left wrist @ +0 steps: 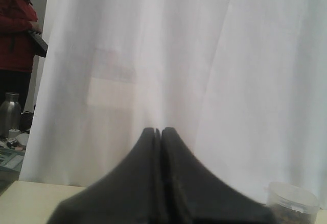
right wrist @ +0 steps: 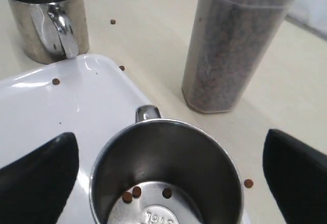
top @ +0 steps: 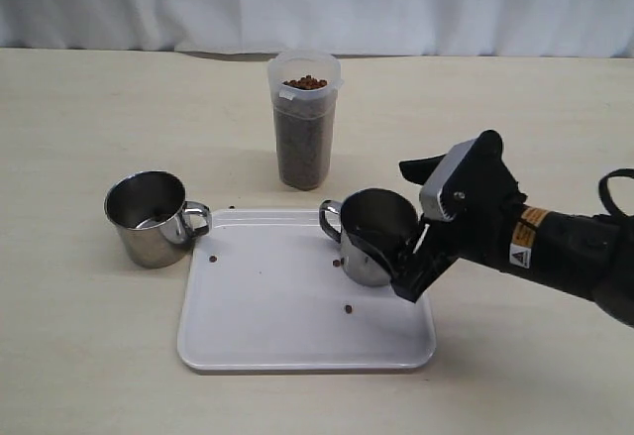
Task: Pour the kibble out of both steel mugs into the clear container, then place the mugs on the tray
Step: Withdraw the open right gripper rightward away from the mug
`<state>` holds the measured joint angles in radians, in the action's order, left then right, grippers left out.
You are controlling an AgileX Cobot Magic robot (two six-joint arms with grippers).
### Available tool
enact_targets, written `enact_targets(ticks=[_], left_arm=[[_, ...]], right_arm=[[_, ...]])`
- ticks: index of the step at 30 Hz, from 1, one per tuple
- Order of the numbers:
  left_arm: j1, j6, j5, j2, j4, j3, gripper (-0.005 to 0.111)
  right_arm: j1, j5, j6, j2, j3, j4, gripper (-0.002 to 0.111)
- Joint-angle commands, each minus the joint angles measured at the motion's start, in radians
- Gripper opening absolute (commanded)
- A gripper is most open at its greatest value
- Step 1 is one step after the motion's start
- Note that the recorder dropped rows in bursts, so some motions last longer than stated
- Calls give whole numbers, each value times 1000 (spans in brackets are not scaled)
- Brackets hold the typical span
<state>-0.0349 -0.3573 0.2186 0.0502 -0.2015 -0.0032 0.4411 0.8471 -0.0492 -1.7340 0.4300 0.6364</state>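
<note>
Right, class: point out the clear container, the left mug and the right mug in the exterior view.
clear container point(top: 304, 148): exterior view, side wall.
left mug point(top: 144, 242): exterior view, outer wall.
right mug point(top: 362, 262): exterior view, outer wall.

Soft, even light fills the scene, bright but not harsh. On the table point(top: 79, 356) only faint, short shadows hug the left steel mug point(top: 147, 219), the right steel mug point(top: 371, 242) and the clear container point(top: 303, 133). Pale streaks of glare run along the far rim of the tray point(top: 297, 331), and both mugs show small highlights. The exterior view is slightly grainy. In its wrist view the left gripper point(left wrist: 158, 132) is a dark, blurred mass against the washed-out curtain point(left wrist: 204, 55). The right gripper point(right wrist: 171, 137) is equally out of focus, close to the lens.
</note>
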Motion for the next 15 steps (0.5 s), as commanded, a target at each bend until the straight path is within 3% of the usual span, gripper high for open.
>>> enact_targets(ticks=[1, 10, 12, 15], left_arm=[[-5, -3, -4, -6, 5, 3, 0], [-5, -3, -4, -6, 5, 3, 0], [-5, -3, -4, -6, 5, 3, 0], [-5, -3, -4, -6, 5, 3, 0]], right_arm=[[0, -16, -32, 151, -78, 4, 78], [0, -49, -218, 475, -224, -33, 75], [0, -75, -227, 547, -245, -46, 62], [0, -98, -227, 671, -279, -54, 26]])
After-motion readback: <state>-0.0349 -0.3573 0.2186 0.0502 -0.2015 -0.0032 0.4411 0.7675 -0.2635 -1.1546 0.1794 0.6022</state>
